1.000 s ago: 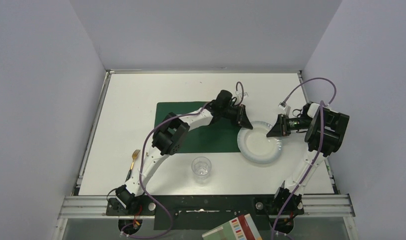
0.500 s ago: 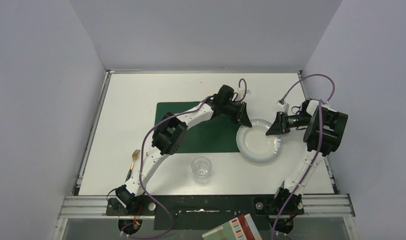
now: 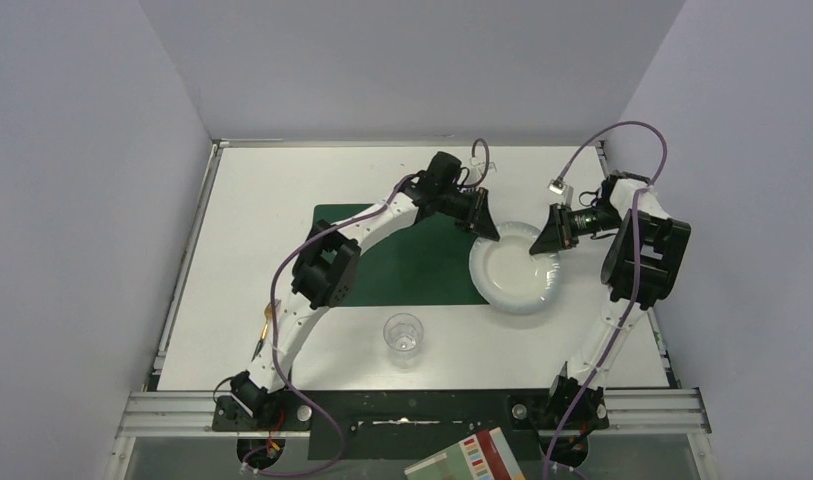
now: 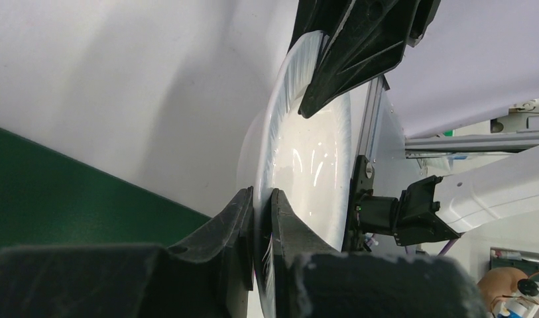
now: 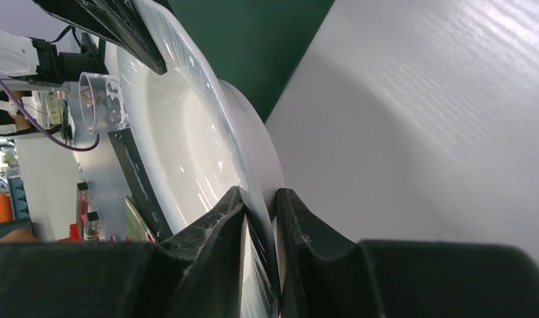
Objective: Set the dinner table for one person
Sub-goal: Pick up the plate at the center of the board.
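So, arms: we are counting two, the left arm (image 3: 327, 265) and the right arm (image 3: 647, 255), both reaching over the far right part of the table (image 3: 252, 200).
Table: we are counting one, white with a thin metal rim, lying under everything else.
Mat: one, dark green (image 3: 422, 275), lying flat mid-table.
Plate: one, white (image 3: 512, 272), sitting between the two arm tips, its left edge overlapping the mat's right edge in the top view.
Cup: one, clear (image 3: 403, 338), standing upright on the near side of the mat, apart from both arms' tips.
Fork: one, gold (image 3: 263, 325), lying at the near left, partly hidden by the left arm.
Left gripper (image 4: 260, 199): one; its jaws are pinching the plate's left rim between them.
Right gripper (image 5: 260, 195): one; its jaws are clamping the opposite rim the same way.
Table against the jaws: the tabletop is lying below both pairs of jaws. In the wrist views we are seeing the plate's underside and a soft shadow on the white surface, so the plate is looking lifted, though we are not managing to confirm the gap.
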